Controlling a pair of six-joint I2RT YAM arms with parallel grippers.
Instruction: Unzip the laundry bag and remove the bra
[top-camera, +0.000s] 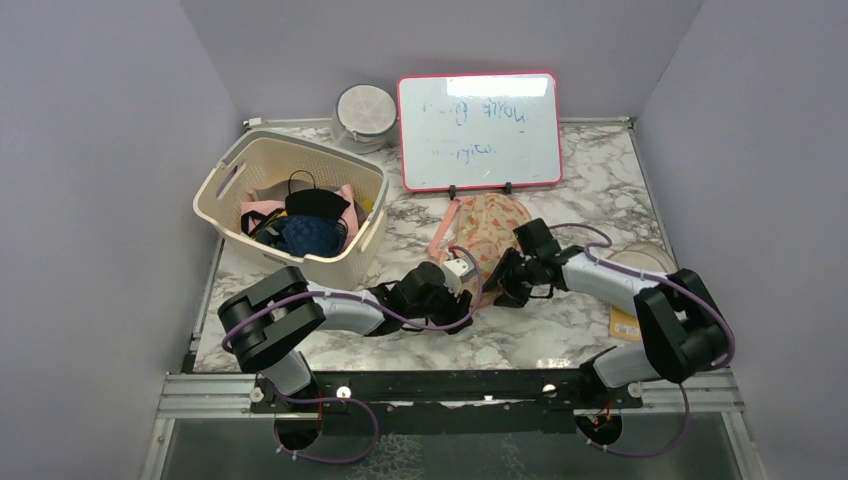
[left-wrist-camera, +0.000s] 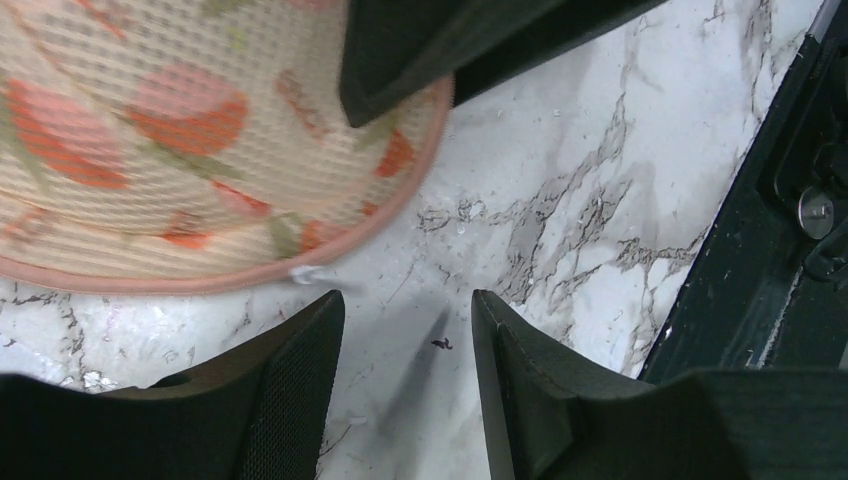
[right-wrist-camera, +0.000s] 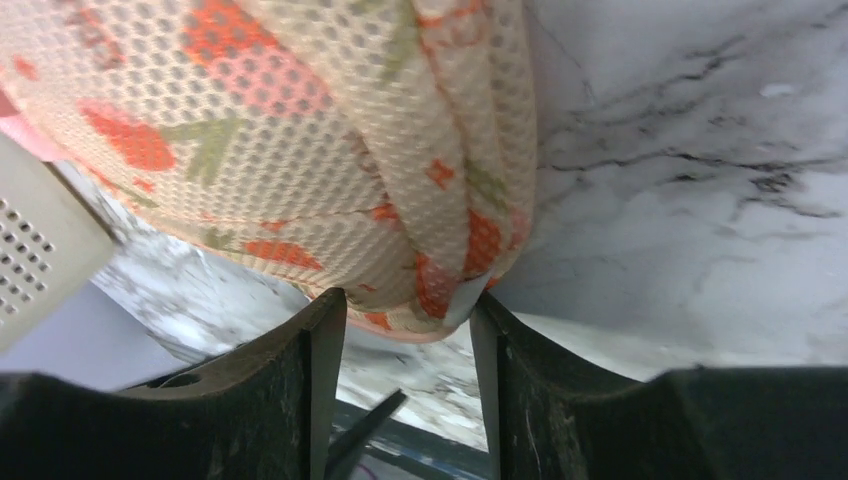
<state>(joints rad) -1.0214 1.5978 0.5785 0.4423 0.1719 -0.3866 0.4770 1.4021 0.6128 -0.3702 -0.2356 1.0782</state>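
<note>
The laundry bag (top-camera: 487, 222) lies on the marble table in front of the whiteboard, peach mesh with an orange-pink print and pink trim. My right gripper (top-camera: 512, 285) is at its near edge. In the right wrist view the bunched edge of the bag (right-wrist-camera: 350, 150) fills the gap between the fingertips (right-wrist-camera: 325, 320), and the right gripper (right-wrist-camera: 408, 305) is closing on it. My left gripper (top-camera: 462, 300) is just left of it. In the left wrist view it (left-wrist-camera: 408, 305) is open over bare marble, next to the bag's rim (left-wrist-camera: 200, 150) and a small pale zip pull (left-wrist-camera: 305, 273). The bra is hidden.
A cream perforated basket (top-camera: 225, 180) with black, blue and pink garments stands at the back left. A whiteboard (top-camera: 478, 130) and a round white container (top-camera: 363, 115) stand at the back. A pale bowl (top-camera: 645, 258) and a yellow card (top-camera: 625, 325) lie at the right.
</note>
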